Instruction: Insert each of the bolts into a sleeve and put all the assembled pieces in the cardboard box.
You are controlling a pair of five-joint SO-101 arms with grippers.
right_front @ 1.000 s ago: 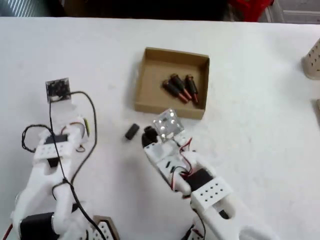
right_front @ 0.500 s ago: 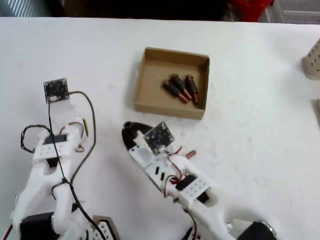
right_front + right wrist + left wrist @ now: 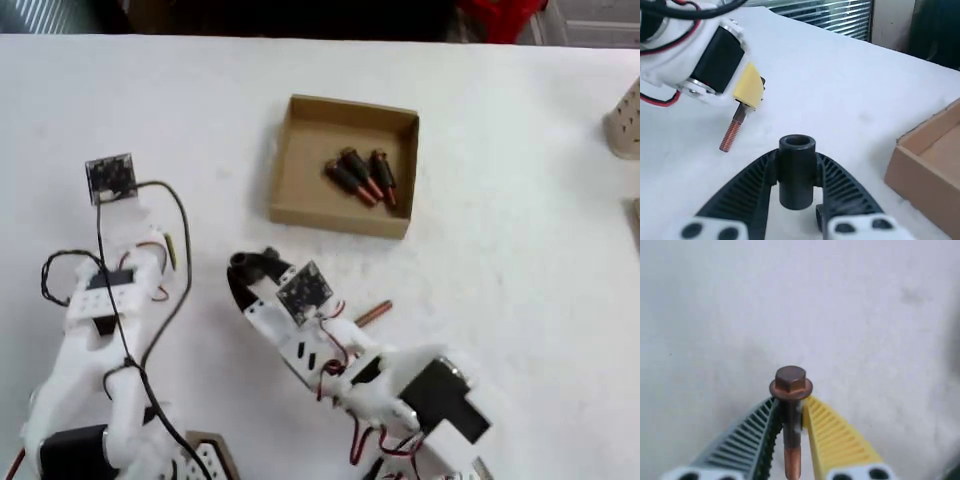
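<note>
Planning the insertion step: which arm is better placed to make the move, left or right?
Probably left: the left gripper holds the bolt shank pointing down near the sleeve, which the right gripper holds upright, opening up.

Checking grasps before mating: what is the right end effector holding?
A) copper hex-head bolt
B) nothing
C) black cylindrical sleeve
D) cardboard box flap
C: the right end effector is shut on the black cylindrical sleeve, which stands upright; the copper hex-head bolt is in the left end effector.
</note>
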